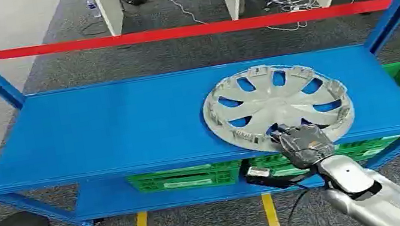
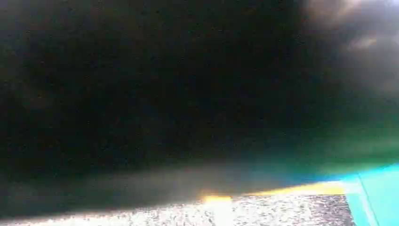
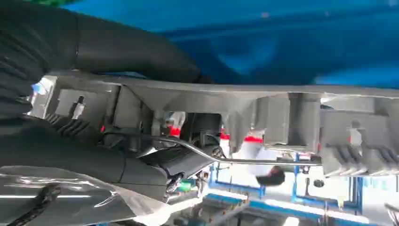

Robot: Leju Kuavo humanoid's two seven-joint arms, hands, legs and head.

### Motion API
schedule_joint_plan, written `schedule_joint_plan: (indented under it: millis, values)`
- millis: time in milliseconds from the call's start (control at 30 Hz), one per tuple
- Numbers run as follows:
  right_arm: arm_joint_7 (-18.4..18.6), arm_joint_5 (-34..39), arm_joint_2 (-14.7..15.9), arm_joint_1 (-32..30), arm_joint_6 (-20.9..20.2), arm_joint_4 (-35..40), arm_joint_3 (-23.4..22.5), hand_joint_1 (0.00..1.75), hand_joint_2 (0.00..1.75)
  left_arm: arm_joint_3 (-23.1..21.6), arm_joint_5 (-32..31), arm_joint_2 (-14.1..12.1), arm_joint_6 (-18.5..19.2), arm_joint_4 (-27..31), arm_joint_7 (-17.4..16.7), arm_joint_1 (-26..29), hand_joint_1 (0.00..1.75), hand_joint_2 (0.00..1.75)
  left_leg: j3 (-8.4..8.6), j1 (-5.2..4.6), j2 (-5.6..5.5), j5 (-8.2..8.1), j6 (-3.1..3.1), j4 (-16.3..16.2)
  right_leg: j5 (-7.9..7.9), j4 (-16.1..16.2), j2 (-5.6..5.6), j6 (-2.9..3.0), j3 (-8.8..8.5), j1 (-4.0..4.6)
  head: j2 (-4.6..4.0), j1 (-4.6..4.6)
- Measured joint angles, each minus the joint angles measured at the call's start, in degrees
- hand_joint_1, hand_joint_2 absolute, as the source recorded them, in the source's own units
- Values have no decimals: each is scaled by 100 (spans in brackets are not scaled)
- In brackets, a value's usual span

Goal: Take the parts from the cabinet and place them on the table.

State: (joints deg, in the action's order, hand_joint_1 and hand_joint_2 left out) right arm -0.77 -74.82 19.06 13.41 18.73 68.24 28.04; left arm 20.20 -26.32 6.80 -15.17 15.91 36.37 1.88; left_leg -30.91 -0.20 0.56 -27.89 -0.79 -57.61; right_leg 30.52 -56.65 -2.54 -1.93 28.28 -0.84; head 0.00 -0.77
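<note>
At the near right edge of the blue shelf [image 1: 97, 129], the hubcap [image 1: 277, 104] is gripped by its near rim in the right hand [image 1: 304, 144], lying flat and stretching away from it.

right hand [image 1: 304, 144] hides hubcap [image 1: 277, 105] near rim.
</note>
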Motion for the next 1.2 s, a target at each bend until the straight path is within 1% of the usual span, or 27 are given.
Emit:
schedule_joint_plan:
  millis: [100,200,267,367,500,600,733,900,1200]
  values:
    - [-26,28,-28,-67,306,175,-42,175,175,31,-15,11,66,0,48,1,0,0,0,0,0,0,0,0,0,0,0,0,0,0,0,0]
    - [-26,-139,-61,-145,655,482,-72,175,175,68,-28,17,111,0,113,-2,0,0,0,0,0,0,0,0,0,0,0,0,2,1,0,0]
    - [-15,-379,-76,-196,897,720,-94,175,175,76,-59,28,111,0,140,-7,0,0,-1,0,0,0,0,0,0,0,-2,0,3,0,0,0]
    - [7,-937,-109,-278,1424,1203,-118,175,175,135,-65,55,94,0,190,-16,0,0,-2,0,-1,0,0,0,0,-1,0,0,4,1,0,0]
    - [2,-1231,-153,-394,1696,1867,-107,175,175,173,-85,96,39,0,229,-37,0,0,-5,0,0,0,0,0,0,-1,3,0,7,1,0,0]
    - [-52,-1351,-170,-396,1811,2222,-68,175,175,179,-120,124,-9,0,269,-56,0,0,-5,1,-1,0,0,0,0,-1,-3,0,6,1,0,0]
    - [-107,-1454,-179,-388,1917,2492,-13,175,175,234,-98,201,-125,0,286,-66,0,0,-5,0,-1,0,0,0,0,-1,-3,0,4,0,0,2]
    - [-138,-1491,-179,-390,1967,2599,57,175,175,278,-100,286,-171,0,291,-71,0,0,-5,-4,-1,0,0,0,0,-1,1,0,4,-3,0,-2]
    - [-140,-1493,-179,-385,1989,2675,109,175,175,313,-100,315,-186,0,291,-76,0,0,-5,-3,-1,0,0,0,0,-1,-1,0,6,-2,0,0]
